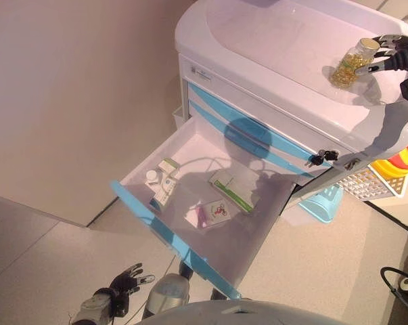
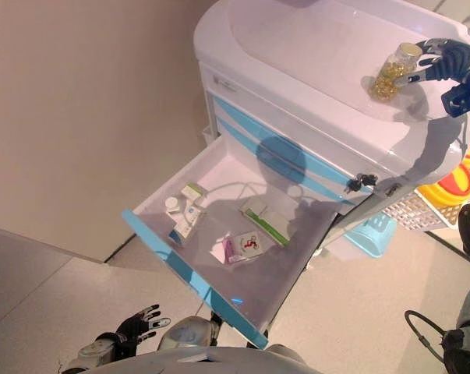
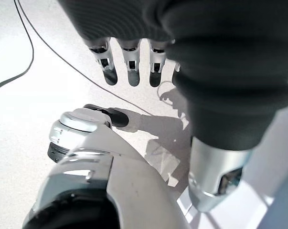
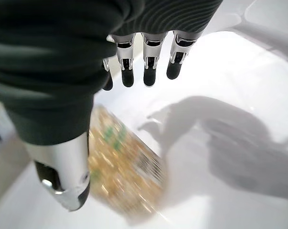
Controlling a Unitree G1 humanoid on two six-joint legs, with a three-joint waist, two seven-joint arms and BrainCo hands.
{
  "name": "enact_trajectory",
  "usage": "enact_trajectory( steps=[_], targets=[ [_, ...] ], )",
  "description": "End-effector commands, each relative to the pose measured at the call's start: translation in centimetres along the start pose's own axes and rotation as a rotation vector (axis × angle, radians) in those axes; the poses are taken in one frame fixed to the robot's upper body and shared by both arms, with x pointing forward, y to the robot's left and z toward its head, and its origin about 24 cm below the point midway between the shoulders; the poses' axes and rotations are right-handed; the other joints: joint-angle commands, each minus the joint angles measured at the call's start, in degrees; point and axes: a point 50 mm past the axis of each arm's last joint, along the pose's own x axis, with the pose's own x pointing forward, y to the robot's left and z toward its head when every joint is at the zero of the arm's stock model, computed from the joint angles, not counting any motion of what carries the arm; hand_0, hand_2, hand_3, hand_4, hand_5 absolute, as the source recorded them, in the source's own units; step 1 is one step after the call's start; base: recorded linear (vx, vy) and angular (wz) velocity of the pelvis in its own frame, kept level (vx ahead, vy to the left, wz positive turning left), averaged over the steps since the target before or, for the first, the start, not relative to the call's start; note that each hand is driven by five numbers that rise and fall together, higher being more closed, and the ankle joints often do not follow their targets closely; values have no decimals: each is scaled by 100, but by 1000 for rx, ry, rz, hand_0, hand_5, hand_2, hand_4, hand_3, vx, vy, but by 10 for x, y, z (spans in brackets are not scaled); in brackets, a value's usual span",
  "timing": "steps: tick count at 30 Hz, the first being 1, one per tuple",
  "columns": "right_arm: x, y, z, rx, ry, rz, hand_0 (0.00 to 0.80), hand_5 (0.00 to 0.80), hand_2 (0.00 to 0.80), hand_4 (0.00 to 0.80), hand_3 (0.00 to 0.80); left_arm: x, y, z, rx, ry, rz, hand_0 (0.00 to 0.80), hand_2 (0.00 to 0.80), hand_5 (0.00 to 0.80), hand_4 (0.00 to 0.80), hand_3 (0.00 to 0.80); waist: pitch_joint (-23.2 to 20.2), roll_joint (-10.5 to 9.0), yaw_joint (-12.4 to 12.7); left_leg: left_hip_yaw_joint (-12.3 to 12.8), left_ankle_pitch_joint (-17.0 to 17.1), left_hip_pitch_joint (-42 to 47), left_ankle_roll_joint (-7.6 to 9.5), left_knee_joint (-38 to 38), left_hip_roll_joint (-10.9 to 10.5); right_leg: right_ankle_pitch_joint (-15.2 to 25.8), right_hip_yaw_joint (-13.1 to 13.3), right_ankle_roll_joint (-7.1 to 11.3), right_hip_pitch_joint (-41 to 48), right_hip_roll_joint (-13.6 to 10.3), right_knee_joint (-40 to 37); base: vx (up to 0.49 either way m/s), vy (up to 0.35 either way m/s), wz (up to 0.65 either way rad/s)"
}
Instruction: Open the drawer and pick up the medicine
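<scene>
Silver fingers of your left hand (image 1: 126,281) hang loose and straight low by the floor, holding nothing. Next you see the open drawer (image 1: 164,233) with small boxes (image 1: 231,189) lying inside. Farther off, on the white cart top (image 1: 271,40), sits the medicine bottle (image 1: 353,64), full of yellow pills. Your right hand (image 1: 393,55) touches it, with its fingers straight and not wrapped around it.

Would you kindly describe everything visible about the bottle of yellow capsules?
The bottle is clear, plastic-looking, full of yellow capsules, with a pale cap and a label. It stands upright on the cart top, cap up, near the cart's right end. The hand's fingers look straight beside the cap; whether they touch it is unclear.
</scene>
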Motion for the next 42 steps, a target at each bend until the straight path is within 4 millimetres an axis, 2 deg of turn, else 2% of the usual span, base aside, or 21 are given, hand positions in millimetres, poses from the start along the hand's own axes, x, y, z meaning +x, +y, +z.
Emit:
enact_trajectory(
  steps=[1,6,11,14,19,22,24,25,28,30,34,36,37,38,39,42],
  targets=[
    [-17,-38,43,90,-201,-175,0,0,0,0,0,-9,7,-13,45,38,-9,0,0,0,0,0,-246,-76,11,366,-662,174,-59,188,-80,191,443,403,-257,-322,463,0,0,0],
    [-26,-53,35,340,-271,-275,0,0,0,0,0,-9,6,-13,66,43,-23,0,0,0,0,0,-308,-47,-102,473,-728,228,-37,215,-63,176,555,417,-260,-314,492,0,0,0],
    [-34,-60,11,557,-295,-367,0,0,0,0,0,-7,3,-10,81,38,-36,0,0,0,0,0,-355,-2,-290,622,-789,291,-17,223,-39,192,718,446,-276,-287,484,-23,-7,-11],
    [-38,-61,-17,708,-251,-440,0,0,0,0,0,-5,0,-7,87,38,-42,0,0,0,0,0,-380,40,-432,731,-820,327,-15,206,-10,213,854,467,-308,-262,468,-56,0,-17],
    [-40,-41,-66,903,-104,-395,0,0,0,0,0,-1,-3,-4,90,44,-46,0,0,0,0,0,-393,95,-643,881,-841,372,-7,185,15,266,1071,479,-355,-220,430,-49,6,-31],
    [-39,-21,-87,1014,-68,-294,0,0,0,0,0,0,-4,-2,95,43,-49,0,0,0,0,0,-398,110,-739,975,-846,386,-3,169,35,300,1181,483,-384,-201,398,-50,13,-33],
    [-41,2,-108,1098,-33,-225,0,0,0,0,0,2,-7,1,92,35,-56,0,0,0,0,0,-378,141,-861,1055,-857,396,1,174,42,332,1273,487,-410,-187,377,-43,18,-32],
    [-42,2,-109,1099,-32,-226,0,0,0,0,0,2,-7,1,94,36,-55,0,0,0,0,0,-383,133,-849,1058,-858,396,1,173,43,334,1277,487,-411,-186,376,-54,21,-30],
    [-50,41,-144,1137,29,-180,0,0,0,0,0,5,-11,5,86,21,-62,0,0,0,0,0,-337,185,-994,1167,-860,398,2,162,64,380,1372,508,-445,-179,342,-49,21,-27],
    [-60,69,-172,1112,138,-171,0,0,0,0,0,7,-13,6,80,16,-67,0,0,0,0,0,-310,213,-1076,1237,-849,408,-3,135,78,418,1421,526,-464,-174,314,-35,23,-24],
    [-93,120,-226,952,370,-136,0,0,0,0,0,9,-19,7,64,1,-68,0,0,0,0,0,-236,265,-1212,1361,-833,404,13,109,98,473,1512,544,-509,-169,274,-35,22,-17],
    [-108,141,-243,862,453,-105,0,0,0,0,0,9,-20,7,57,-7,-64,0,0,0,0,0,-209,275,-1261,1399,-822,401,19,99,99,491,1540,549,-528,-165,270,-19,13,-16],
    [-112,145,-247,825,475,-100,0,0,0,0,0,10,-20,7,54,-10,-63,0,0,0,0,0,-201,277,-1272,1408,-823,398,21,99,99,493,1546,550,-533,-164,270,-31,14,-26],
    [-130,162,-263,709,560,-43,0,0,0,0,0,10,-20,8,52,-21,-61,0,0,0,0,0,-157,288,-1306,1444,-805,389,33,80,104,510,1556,557,-559,-164,271,-40,14,-25],
    [-140,171,-272,627,627,-6,0,0,0,0,0,10,-20,9,50,-26,-58,0,0,0,0,0,-136,291,-1323,1461,-796,383,38,72,107,518,1559,560,-575,-163,274,-43,13,-21],
    [-174,199,-297,570,798,108,0,0,0,0,0,11,-19,11,42,-41,-47,0,0,0,0,0,-83,298,-1356,1477,-776,378,48,49,112,535,1553,568,-599,-158,280,-17,-1,-11]
  ],
)
